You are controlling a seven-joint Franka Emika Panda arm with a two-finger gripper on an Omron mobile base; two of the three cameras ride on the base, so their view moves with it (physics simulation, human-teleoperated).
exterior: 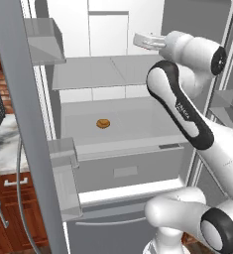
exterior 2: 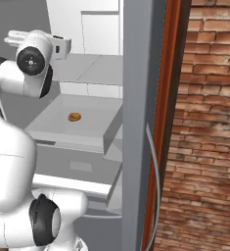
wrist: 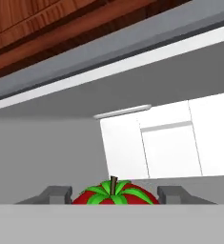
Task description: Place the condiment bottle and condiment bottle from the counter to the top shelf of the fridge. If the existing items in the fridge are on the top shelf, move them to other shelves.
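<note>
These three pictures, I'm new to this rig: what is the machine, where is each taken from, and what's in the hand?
It is a white robot arm on a base that drives, parked at an open fridge. Two pictures come from base cameras behind the arm, left and right. The third looks along the hand itself. In it, a red tomato sits between the two fingertips, so it seems gripped. The arm reaches over the top shelf. On the deeper shelf below lies a small tan bun.

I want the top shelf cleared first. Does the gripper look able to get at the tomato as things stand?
Probably yes. In the hand view the tomato already sits between the two fingertips of the gripper, with a grey edge in front of its lower half. Whether they press on it, I cannot tell.
</note>
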